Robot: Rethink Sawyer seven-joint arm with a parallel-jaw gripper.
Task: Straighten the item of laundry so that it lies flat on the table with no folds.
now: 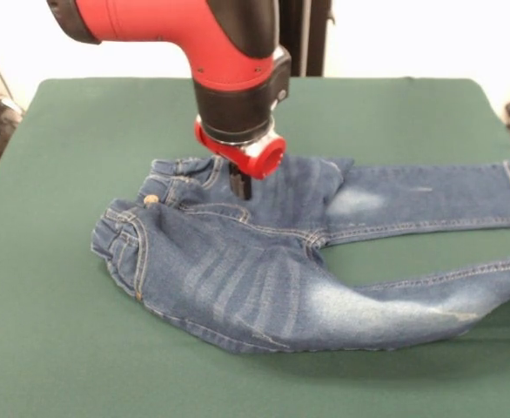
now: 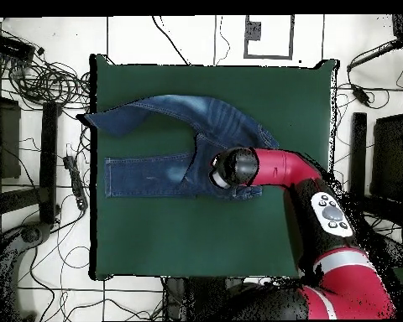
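Note:
The small blue denim jeans (image 1: pixel 264 279) lie on the dark green table (image 1: pixel 63 348), waistband to the left and both legs running off to the right. The near half is bunched and humped, with its leg angled away from the far leg. The far leg lies flat. My gripper (image 1: pixel 240 192) comes straight down over the upper part of the far leg, well to the right of the brass button (image 1: pixel 151 199), and is shut with its tips at or just above the denim there. In the overhead view the arm's wrist (image 2: pixel 232 167) hides the gripper, above the upper part of the far leg.
The red and black arm (image 2: pixel 322 210) reaches in from the base over the table's corner (image 2: pixel 180 243). Cables and stands (image 2: pixel 37 75) lie on the floor round the table. A dark stand (image 1: pixel 305 35) rises behind the far edge.

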